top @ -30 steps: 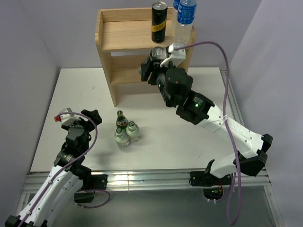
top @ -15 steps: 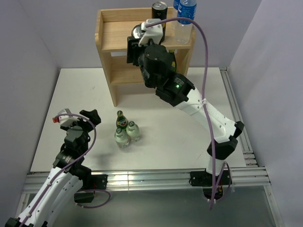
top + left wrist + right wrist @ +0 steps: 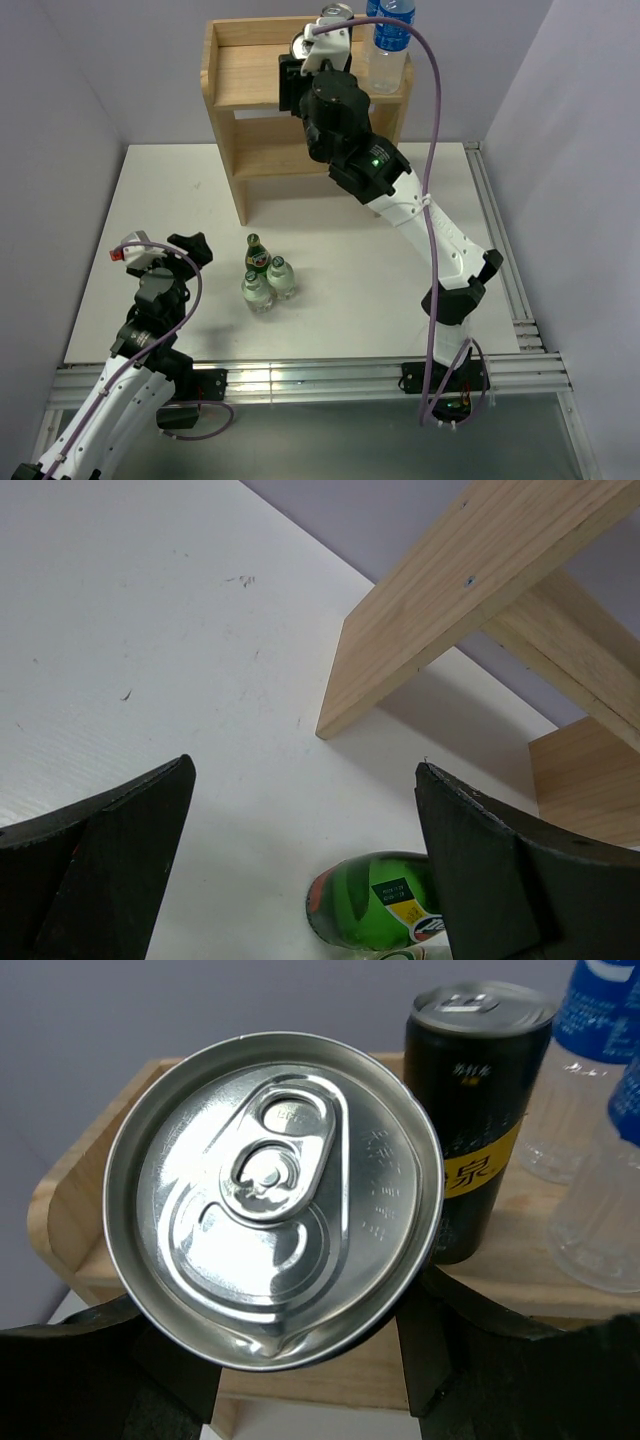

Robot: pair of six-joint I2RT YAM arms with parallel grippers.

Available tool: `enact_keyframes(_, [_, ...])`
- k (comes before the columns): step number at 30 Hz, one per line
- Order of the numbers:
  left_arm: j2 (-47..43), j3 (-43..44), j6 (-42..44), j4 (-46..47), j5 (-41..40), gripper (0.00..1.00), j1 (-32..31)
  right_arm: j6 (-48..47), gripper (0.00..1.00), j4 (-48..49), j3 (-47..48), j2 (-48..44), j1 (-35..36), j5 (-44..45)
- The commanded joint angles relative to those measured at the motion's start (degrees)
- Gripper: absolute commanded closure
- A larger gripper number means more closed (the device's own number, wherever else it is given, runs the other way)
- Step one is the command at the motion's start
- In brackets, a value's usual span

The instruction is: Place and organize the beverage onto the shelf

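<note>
The pale wooden shelf (image 3: 250,75) stands at the back of the table. On its upper board are a black can (image 3: 336,11), mostly hidden behind my right wrist, and two clear water bottles (image 3: 389,45). My right gripper (image 3: 297,68) is shut on a silver-topped can (image 3: 300,44), held above the upper board just left of the black can. In the right wrist view the held can (image 3: 275,1195) fills the space between my fingers (image 3: 440,1360), with the black can (image 3: 478,1110) and the water bottles (image 3: 590,1110) behind it. My left gripper (image 3: 186,250) is open and empty, well above the table.
A green bottle (image 3: 256,254) and two small clear bottles (image 3: 270,285) stand together on the white table (image 3: 380,290) in front of the shelf. In the left wrist view the green bottle (image 3: 375,900) lies between my open fingers (image 3: 100,860), with the shelf's side panel (image 3: 420,650) beyond.
My right arm has lifted the can from in front of the lower board up and left to the level of the upper board. The left arm has barely moved.
</note>
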Motion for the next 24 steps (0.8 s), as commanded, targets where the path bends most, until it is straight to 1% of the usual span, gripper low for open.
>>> enact_keyframes(1, [-0.5, -0.5, -0.7, 0.5, 0.2, 0.01, -0.2, -1.3, 1.0, 6.6, 5.7, -0.3, -1.0, -1.3])
enact_keyframes(23, [-0.5, -0.5, -0.6, 0.6, 0.0, 0.01, -0.2, 3.6, 1.0, 3.8, 5.6, 2.1, -5.3, -5.1])
enact_keyframes(24, [-0.5, -0.5, -0.6, 0.6, 0.0, 0.01, -0.2, 5.3, 1.0, 3.9, 5.4, 2.2, -5.4, -5.4])
